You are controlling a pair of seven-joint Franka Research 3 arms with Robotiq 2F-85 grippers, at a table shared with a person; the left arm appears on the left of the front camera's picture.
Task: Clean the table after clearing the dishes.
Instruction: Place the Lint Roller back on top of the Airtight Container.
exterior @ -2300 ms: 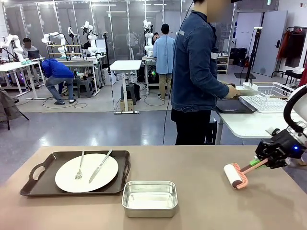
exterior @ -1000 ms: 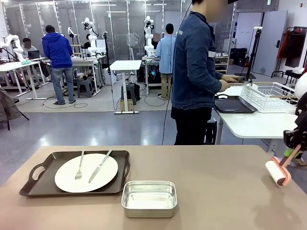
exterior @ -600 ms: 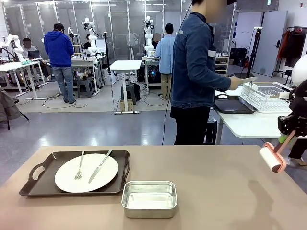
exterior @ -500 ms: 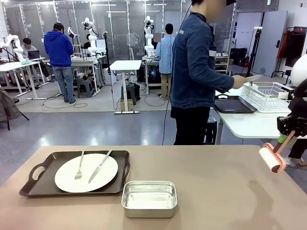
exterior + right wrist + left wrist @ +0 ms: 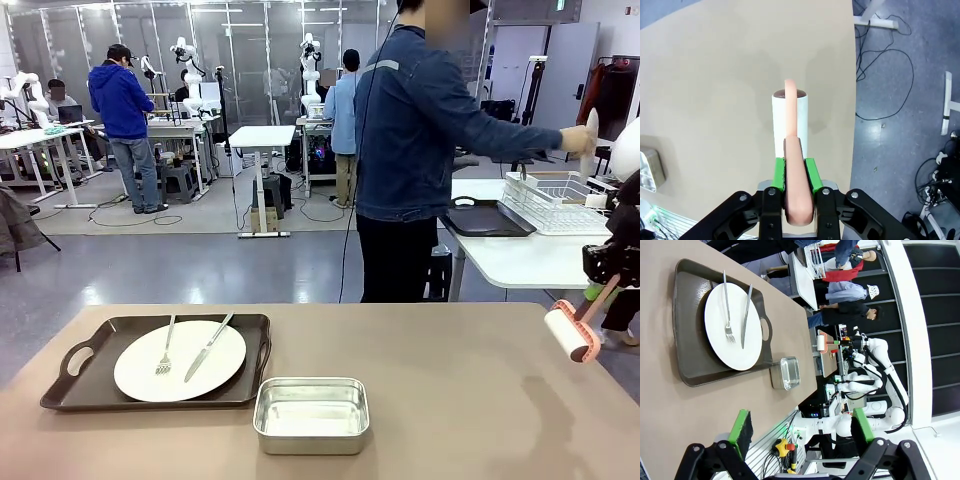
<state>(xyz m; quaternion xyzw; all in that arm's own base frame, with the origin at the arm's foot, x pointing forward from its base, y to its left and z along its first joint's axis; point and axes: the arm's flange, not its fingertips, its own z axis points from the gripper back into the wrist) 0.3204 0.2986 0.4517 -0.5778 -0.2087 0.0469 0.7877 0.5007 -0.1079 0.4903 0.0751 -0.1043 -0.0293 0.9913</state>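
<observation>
Front view: right gripper [image 5: 606,280] clamped on the lint roller [image 5: 569,333], well right of one plate [image 5: 181,364], one fork [image 5: 166,350], one knife [image 5: 208,347].

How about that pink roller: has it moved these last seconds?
Yes. The roller has lifted off the table and swung right, farther from the steel pan, in the right gripper.
</observation>
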